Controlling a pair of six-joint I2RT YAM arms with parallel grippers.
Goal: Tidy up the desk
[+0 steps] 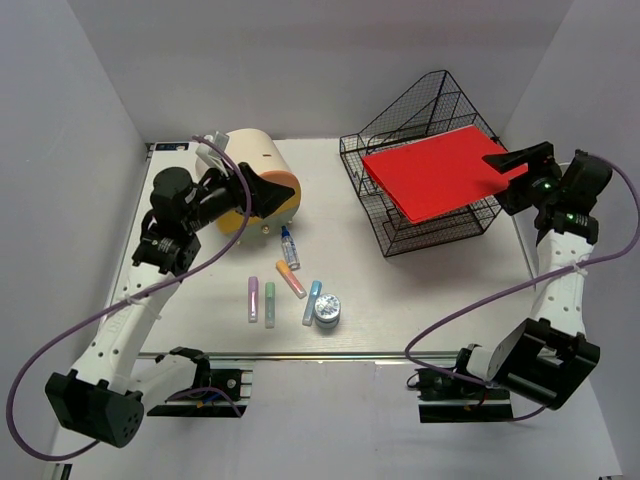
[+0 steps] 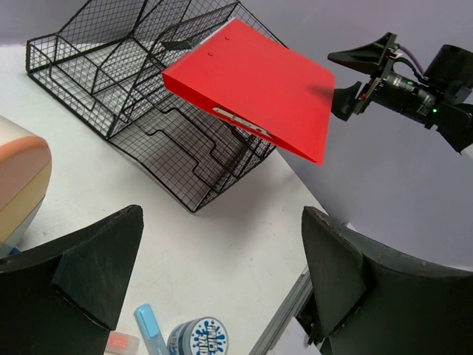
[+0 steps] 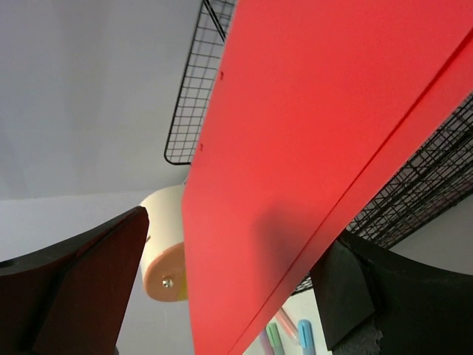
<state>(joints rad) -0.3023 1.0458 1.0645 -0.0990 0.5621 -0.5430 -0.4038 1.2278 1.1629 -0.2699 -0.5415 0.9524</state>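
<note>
Your desk (image 1: 420,300) fills the floor of a pale, plain-walled booth, its white top running from the aluminium rail (image 1: 330,354) at the near edge back to the rear wall (image 1: 300,60). At the back left stands a cream-and-orange round box (image 1: 255,150). At the back right sits a black wire basket (image 1: 420,105), with a red folder (image 1: 430,170) lying tilted across its top.

In the middle of the desk, close together, lie a purple pen (image 1: 253,298), a green pen (image 1: 269,303), an orange pen (image 1: 291,279) and a blue pen (image 1: 312,301). A round tin (image 1: 327,309) rests just beside the blue one, and a small blue-capped bottle (image 1: 289,247) lies a little behind them.

Your left gripper (image 2: 222,244) hangs in front of the round box with its jaws spread wide and nothing in them. Your right gripper (image 1: 515,172) is at the folder's right-hand edge, also spread wide. The folder's edge runs between its fingers, but you cannot tell whether either one touches it.
</note>
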